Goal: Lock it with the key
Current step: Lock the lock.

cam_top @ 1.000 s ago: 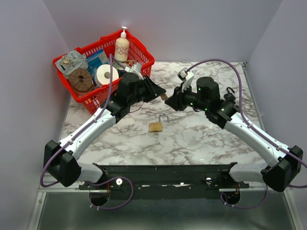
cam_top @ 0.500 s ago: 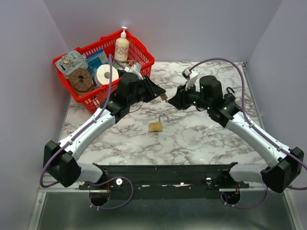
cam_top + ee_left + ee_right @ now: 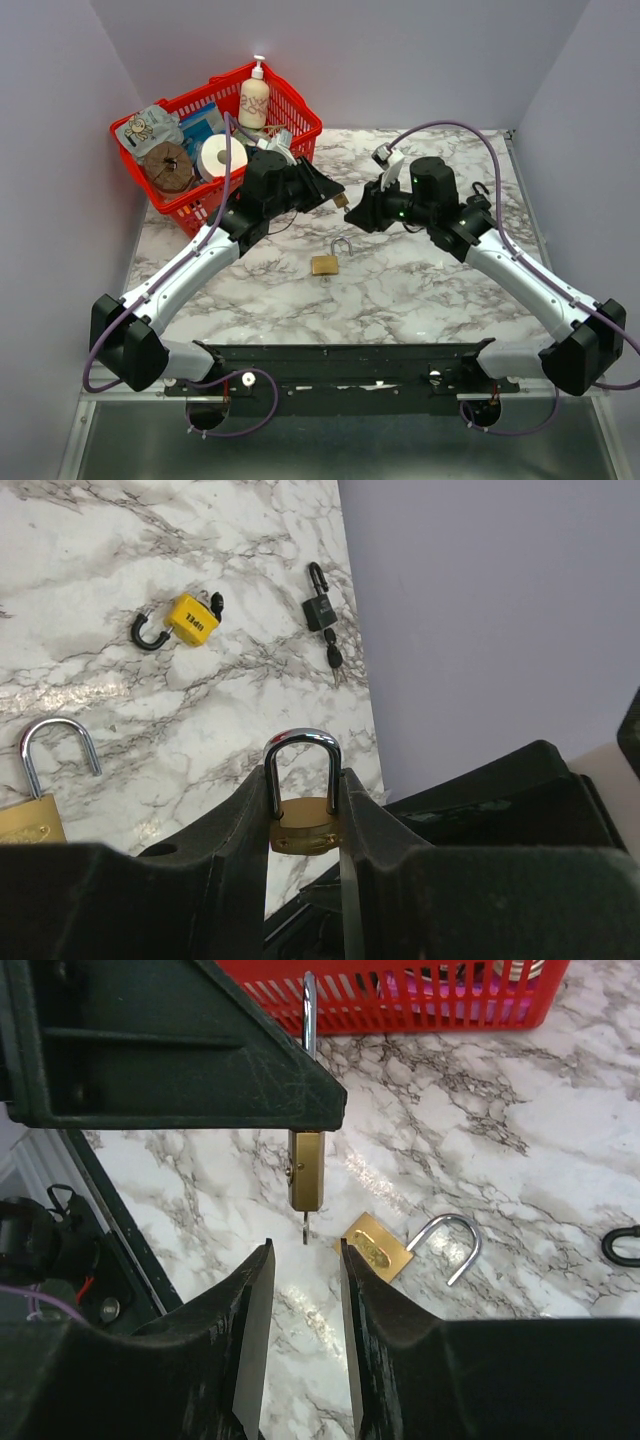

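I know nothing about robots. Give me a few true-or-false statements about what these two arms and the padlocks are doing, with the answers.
1. The left gripper is shut on a brass padlock. True.
2. The right gripper is clamped on the key. False: its fingers stand apart with nothing between them. The key sticks out of the bottom of the held padlock, just ahead of them.
3. A second brass padlock lies on the table with its shackle swung open. True.
4. The yellow padlock sits in the red basket. False: it lies on the marble table, with a black padlock nearby.
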Controlling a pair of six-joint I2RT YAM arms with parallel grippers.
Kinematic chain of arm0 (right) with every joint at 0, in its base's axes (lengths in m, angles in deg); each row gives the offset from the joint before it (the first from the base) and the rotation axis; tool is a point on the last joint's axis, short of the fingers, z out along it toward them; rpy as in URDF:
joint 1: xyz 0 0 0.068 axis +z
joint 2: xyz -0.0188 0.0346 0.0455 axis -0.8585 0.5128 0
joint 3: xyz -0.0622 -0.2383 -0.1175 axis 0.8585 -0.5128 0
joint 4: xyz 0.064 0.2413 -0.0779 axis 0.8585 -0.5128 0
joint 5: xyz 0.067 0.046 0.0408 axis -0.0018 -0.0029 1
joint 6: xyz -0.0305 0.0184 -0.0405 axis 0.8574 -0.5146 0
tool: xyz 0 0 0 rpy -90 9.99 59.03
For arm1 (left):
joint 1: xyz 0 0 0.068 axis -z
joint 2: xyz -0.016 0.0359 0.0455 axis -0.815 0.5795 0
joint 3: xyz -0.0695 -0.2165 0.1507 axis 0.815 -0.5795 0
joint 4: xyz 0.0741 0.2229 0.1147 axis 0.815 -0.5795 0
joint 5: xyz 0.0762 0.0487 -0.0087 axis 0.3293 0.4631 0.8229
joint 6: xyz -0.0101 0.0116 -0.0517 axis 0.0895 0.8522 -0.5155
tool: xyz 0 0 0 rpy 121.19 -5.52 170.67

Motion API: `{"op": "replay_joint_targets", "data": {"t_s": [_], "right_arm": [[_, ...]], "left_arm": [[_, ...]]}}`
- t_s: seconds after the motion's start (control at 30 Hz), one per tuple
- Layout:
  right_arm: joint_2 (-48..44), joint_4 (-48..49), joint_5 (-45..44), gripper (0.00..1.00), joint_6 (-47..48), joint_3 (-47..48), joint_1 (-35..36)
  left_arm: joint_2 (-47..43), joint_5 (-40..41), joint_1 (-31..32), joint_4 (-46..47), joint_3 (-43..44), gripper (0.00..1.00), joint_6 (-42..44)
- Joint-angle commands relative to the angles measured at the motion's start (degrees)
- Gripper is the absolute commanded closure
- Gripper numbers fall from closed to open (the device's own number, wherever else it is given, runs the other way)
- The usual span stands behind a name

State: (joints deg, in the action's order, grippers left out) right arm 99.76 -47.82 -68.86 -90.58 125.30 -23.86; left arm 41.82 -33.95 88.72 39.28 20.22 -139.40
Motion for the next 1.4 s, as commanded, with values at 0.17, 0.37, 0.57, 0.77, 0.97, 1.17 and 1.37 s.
{"op": "replay_joint_targets", "data": {"t_s": [0.17, 0.37, 0.57, 0.77, 0.97, 1.17, 1.37], "right_arm": [[2.9, 3.1, 2.5, 0.67, -1.0, 2.6, 0.0], [2.6, 3.7, 2.9, 0.68, -1.1, 2.6, 0.0], [2.3, 4.4, 2.3, 0.76, -1.4, 1.9, 0.0], [2.2, 4.7, 2.8, 0.91, -0.8, 2.0, 0.0], [1.5, 5.7, 3.5, 0.99, -0.9, 0.5, 0.1], [-0.9, 7.0, 3.5, 0.99, -0.7, -3.1, 1.5], [-1.7, 6.4, 3.6, 0.99, -2.3, -5.5, 1.6]], "left_arm": [[-1.3, -1.7, -0.2, 1.4, 1.1, 1.00, -0.8], [-1.1, -1.8, -0.1, 1.1, 0.7, 1.00, -0.8], [-0.9, -1.7, -0.1, 1.4, 0.7, 1.00, -0.6], [-0.4, -1.1, -0.2, 0.3, 0.4, 1.00, -0.3], [0.6, 0.6, -0.6, 0.0, 2.2, 1.00, 1.1], [4.8, 2.2, -4.9, -0.5, 7.5, 1.00, 0.7], [7.0, 2.7, -5.8, -0.8, 11.8, 1.00, 6.5]]}}
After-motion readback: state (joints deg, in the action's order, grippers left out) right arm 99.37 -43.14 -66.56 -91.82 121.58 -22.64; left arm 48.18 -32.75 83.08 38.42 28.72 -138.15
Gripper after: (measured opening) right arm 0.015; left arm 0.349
